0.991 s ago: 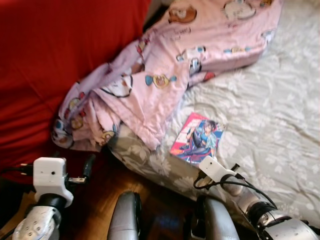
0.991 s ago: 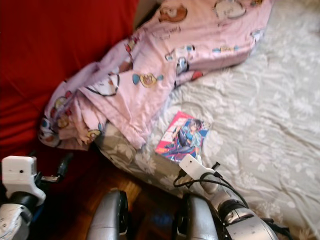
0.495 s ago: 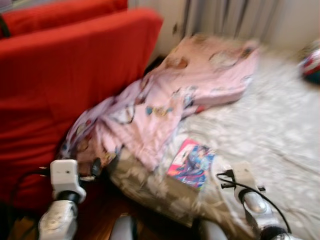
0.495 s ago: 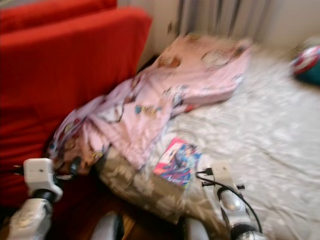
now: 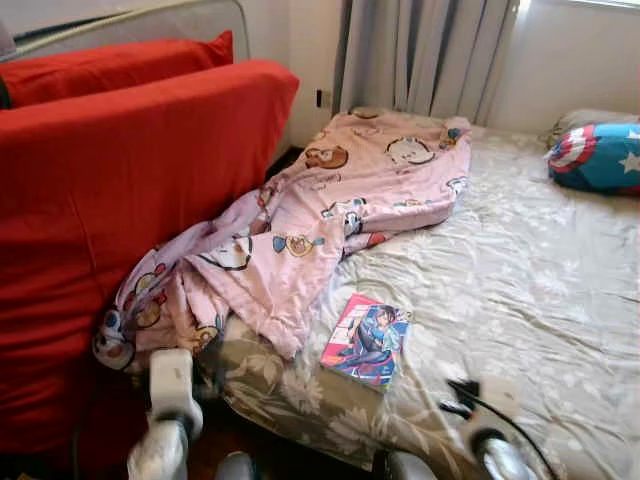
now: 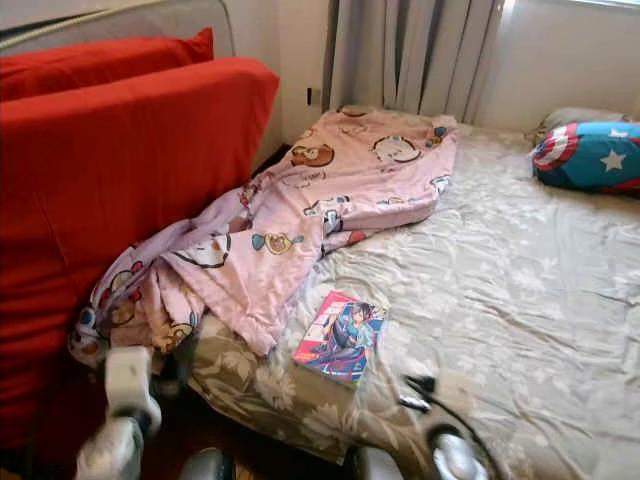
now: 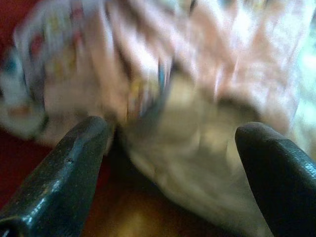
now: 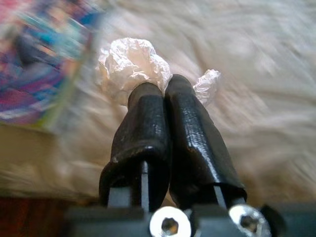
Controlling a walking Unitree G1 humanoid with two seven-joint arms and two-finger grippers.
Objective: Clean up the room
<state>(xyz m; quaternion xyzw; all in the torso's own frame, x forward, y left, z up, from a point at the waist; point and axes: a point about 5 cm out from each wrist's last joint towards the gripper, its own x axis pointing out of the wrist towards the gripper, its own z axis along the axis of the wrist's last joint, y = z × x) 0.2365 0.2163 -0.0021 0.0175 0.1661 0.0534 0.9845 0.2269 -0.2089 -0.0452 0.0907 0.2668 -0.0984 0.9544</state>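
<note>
right pincer pinches a crumpled white wad above the bed

the right pincer (image 8: 165, 106) has its black fingers pressed together on a crumpled white wad (image 8: 133, 66), just beside the colourful book (image 5: 366, 340) lying on the grey floral bed (image 5: 520, 270). the left pincer (image 7: 168, 148) is spread wide, near the pink cartoon blanket (image 5: 330, 210) draped off the bed edge beside the red sofa (image 5: 110, 200).

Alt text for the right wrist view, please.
The right gripper, its two black fingers pressed together, pinches a crumpled white tissue above a pale floral bedsheet. A colourful illustrated book, blurred, lies on the sheet beside it.
</note>
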